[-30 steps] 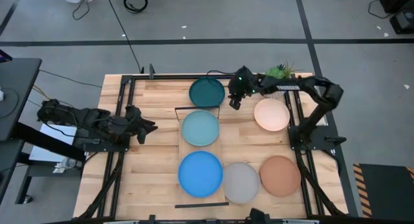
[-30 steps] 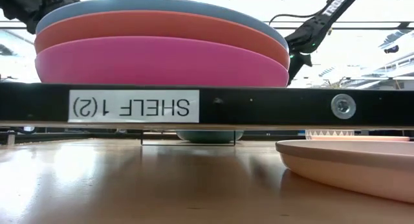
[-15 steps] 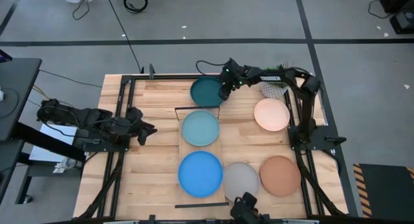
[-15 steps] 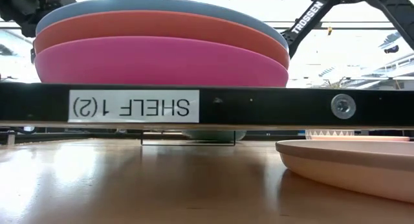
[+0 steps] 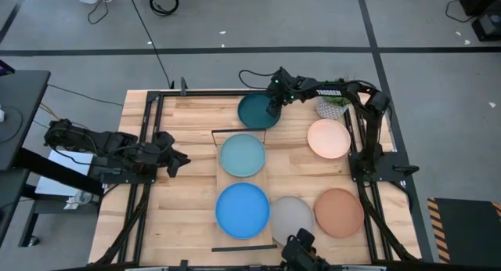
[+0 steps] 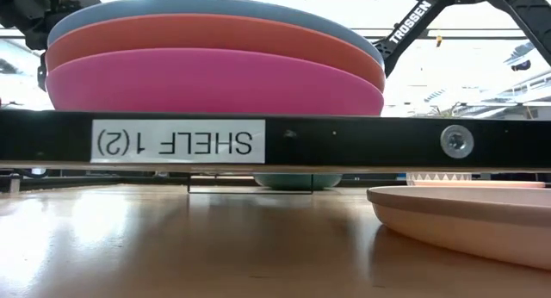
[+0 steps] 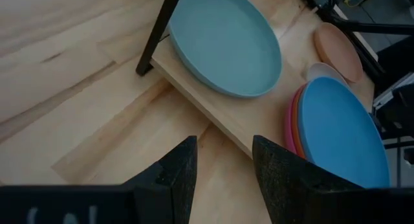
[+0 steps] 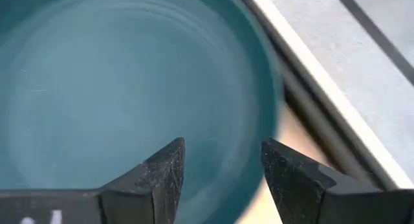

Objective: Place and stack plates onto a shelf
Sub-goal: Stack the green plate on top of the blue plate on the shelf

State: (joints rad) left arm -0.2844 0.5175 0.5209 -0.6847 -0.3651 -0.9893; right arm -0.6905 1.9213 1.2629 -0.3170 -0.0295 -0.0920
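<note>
The dark teal plate [image 5: 254, 113] lies flat on the tabletop beyond the shelf's far bar end [image 5: 239, 131]. My right gripper [image 5: 272, 108] [image 8: 223, 179] is open over the plate's right rim. On the light-wood shelf [image 5: 268, 177] rest the pale aqua plate [image 5: 242, 155] and a stack with the bright blue plate [image 5: 242, 210] on top. In the low view that stack shows magenta [image 6: 215, 83], orange [image 6: 215, 35] and blue. The peach [image 5: 328, 139], grey [image 5: 291, 218] and terracotta [image 5: 338, 211] plates lie on the table. My left gripper [image 5: 178, 157] [image 7: 224, 179] waits open at the left. My right gripper comes at the dark teal plate's right rim [image 8: 268, 120] from above, pointing down. One finger [image 8: 165, 182] is over the plate's inside and the other [image 8: 294, 182] outside the rim. Whether either finger touches the rim, I cannot tell. The plate lies flat on the table.
A small potted plant [image 5: 335, 106] stands at the far right corner, close behind the right arm. Black frame rails [image 5: 149, 138] run along the table's sides. The shelf's near bar end with its label [image 6: 344, 141] fills the low view, and a pale plate [image 6: 465, 216] lies beside it.
My right gripper has swung from between the teal and peach plates toward the far left and come down over the teal plate's right rim. The teal plate has since slid a little toward the table's right edge.
</note>
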